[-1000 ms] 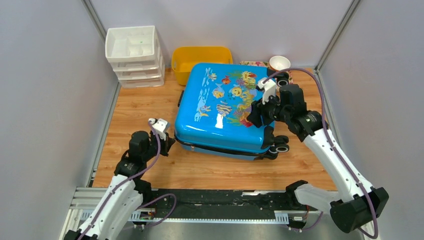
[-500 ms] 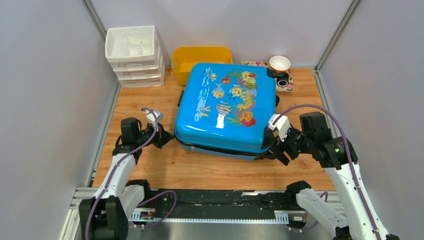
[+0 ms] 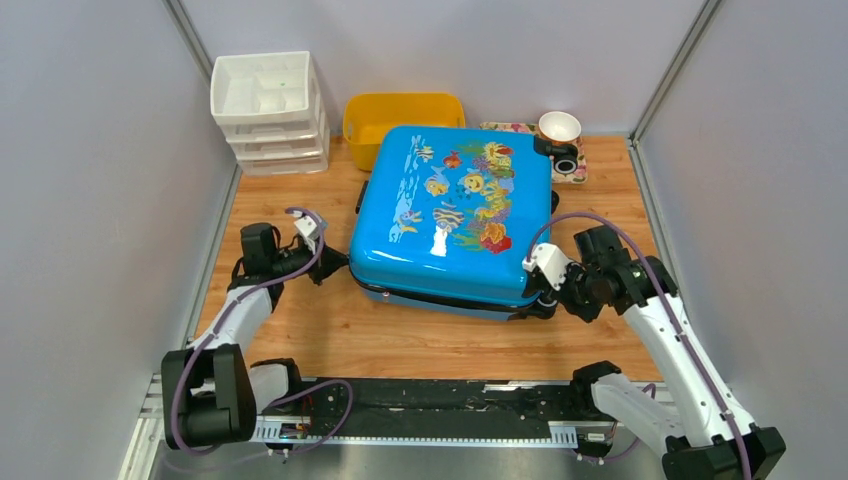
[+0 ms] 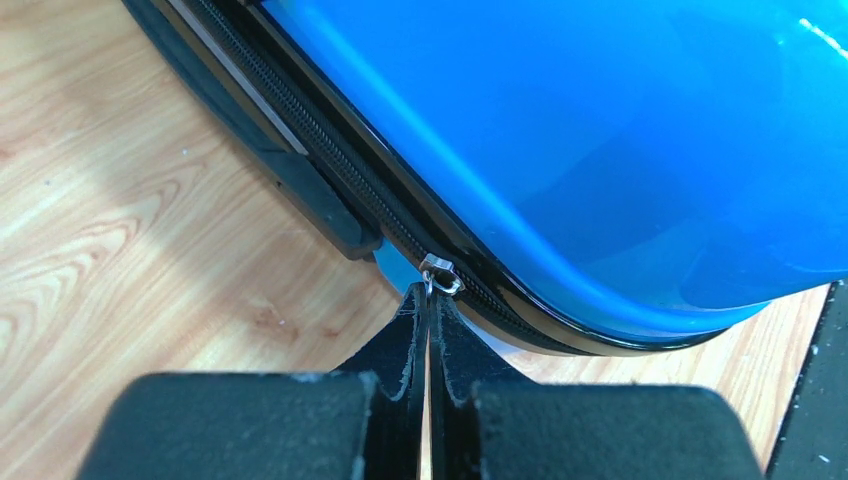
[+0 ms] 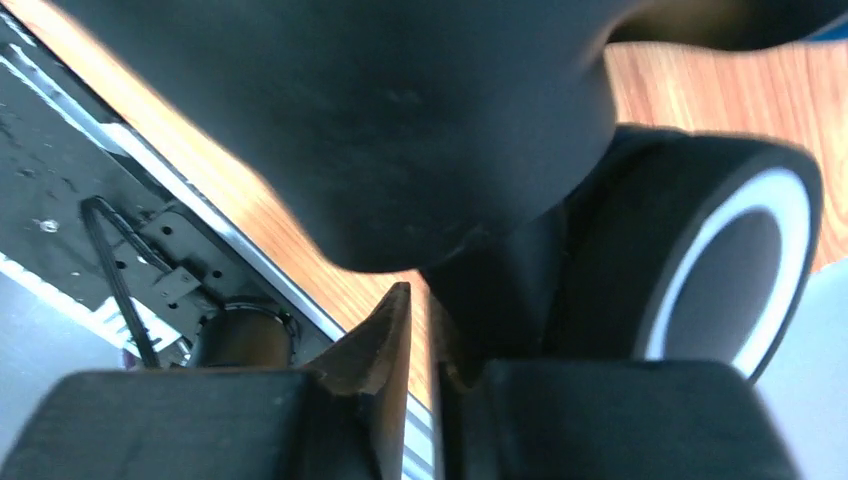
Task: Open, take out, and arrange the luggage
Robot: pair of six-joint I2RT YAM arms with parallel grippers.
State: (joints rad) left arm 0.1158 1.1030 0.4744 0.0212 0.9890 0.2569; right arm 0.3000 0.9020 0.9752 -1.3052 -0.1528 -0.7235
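The luggage (image 3: 450, 210) is a glossy blue suitcase with a fish print. It lies flat and closed on the wooden table, and in the left wrist view its shell (image 4: 600, 120) fills the upper right. My left gripper (image 3: 335, 268) is at its near left corner. There it (image 4: 428, 292) is shut on the small metal zipper pull (image 4: 440, 272) of the black zip. My right gripper (image 3: 548, 290) is low at the near right corner, against the black wheel (image 5: 730, 260). Its jaws (image 5: 420, 300) stand a narrow gap apart with the table showing between them.
A white drawer unit (image 3: 268, 110) stands at the back left, with a yellow tub (image 3: 400, 115) beside it behind the suitcase. A white bowl (image 3: 559, 126) sits on a patterned mat at the back right. The black rail (image 3: 420, 400) runs along the near edge.
My right arm swung from over the suitcase top down to its near right wheels, and its jaws narrowed. My left gripper shifted slightly back along the left corner, staying shut.
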